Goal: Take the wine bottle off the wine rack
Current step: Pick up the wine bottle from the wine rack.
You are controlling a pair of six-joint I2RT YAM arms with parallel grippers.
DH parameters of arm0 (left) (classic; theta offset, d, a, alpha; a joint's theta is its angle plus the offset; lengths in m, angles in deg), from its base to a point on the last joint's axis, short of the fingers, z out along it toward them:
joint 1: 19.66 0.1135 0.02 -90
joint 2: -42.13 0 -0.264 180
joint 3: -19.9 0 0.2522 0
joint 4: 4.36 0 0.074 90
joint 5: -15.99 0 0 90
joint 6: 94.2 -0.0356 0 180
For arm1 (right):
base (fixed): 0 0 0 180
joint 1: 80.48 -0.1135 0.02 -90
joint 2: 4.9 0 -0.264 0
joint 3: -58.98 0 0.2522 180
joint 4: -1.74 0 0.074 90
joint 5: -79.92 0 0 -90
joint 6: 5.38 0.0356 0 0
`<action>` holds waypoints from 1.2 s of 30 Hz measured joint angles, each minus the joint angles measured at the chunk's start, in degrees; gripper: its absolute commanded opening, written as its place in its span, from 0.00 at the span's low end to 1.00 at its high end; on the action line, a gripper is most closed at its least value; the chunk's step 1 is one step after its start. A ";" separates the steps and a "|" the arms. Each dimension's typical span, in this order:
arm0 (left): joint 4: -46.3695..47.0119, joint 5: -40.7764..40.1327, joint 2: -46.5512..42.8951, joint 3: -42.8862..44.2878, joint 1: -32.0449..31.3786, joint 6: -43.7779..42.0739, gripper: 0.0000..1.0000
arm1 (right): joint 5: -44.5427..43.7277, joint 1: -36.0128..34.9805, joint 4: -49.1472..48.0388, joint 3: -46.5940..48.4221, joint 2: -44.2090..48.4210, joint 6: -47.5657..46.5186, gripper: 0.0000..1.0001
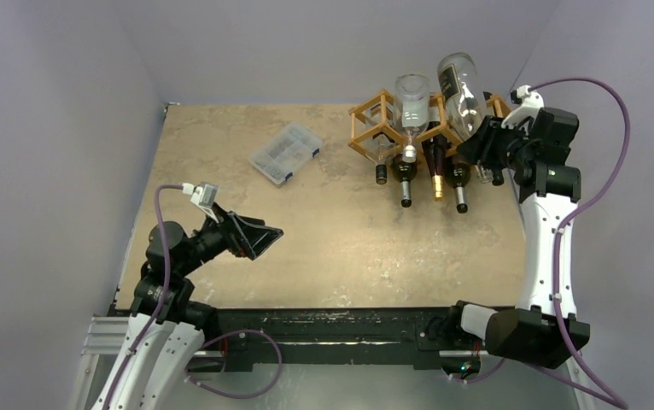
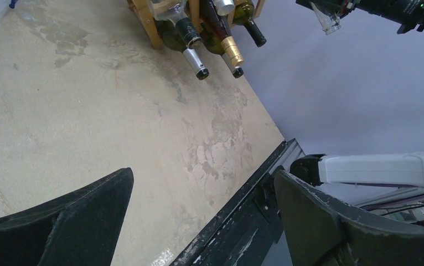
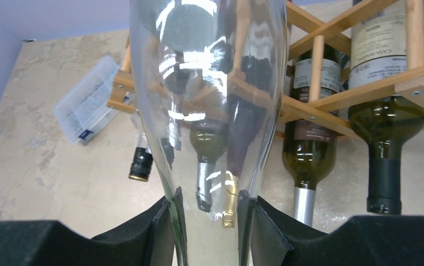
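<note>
**K:** At the right end of the wine rack (image 1: 370, 128), logging the lift-off step as in hand. Seeing the right gripper (image 3: 207, 217) closed partway onto the neck of the clear wine bottle (image 3: 207, 100), with pads (image 3: 163, 224) tight against the glass on both sides.

**M:** Off the rack already?

**K:** Probably, but hard to call. Reads from overhead as raised above the rods, neck down toward the gripper. Cannot confirm a gap between base and wood from there. Looks well apart from the dark bottles (image 1: 405, 171) in the left wrist view.

**M:** And the left gripper (image 1: 251, 237)?

**K:** Spread wide, gripping nothing, hanging over the table (image 1: 324, 256) near its own base.

**M:** Next move?

**K:** Judging only: hold the pinch firm and draw the bottle up and back along its own axis until free of the rods. Then swing toward open table in front of the rack. Mind the second clear bottle (image 1: 412, 107) lying on top of the rack just to the left. Mind the smooth neck too, since a slip seems possible. Steer wide of the plastic box (image 1: 285, 152) when setting down.
</note>
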 measured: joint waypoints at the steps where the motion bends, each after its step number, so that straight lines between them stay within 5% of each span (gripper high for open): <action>1: -0.02 0.02 0.04 0.22 0.00 -0.02 1.00 | 0.85 0.00 0.44 0.26 0.20 -0.17 0.00; 17: -0.50 0.26 1.38 4.04 0.00 -0.20 1.00 | 12.70 -1.66 6.71 3.26 2.05 -5.88 0.00; 36: -4.35 -0.04 -0.24 6.88 -0.02 -0.83 1.00 | 14.32 -21.81 13.05 4.09 2.43 -15.13 0.00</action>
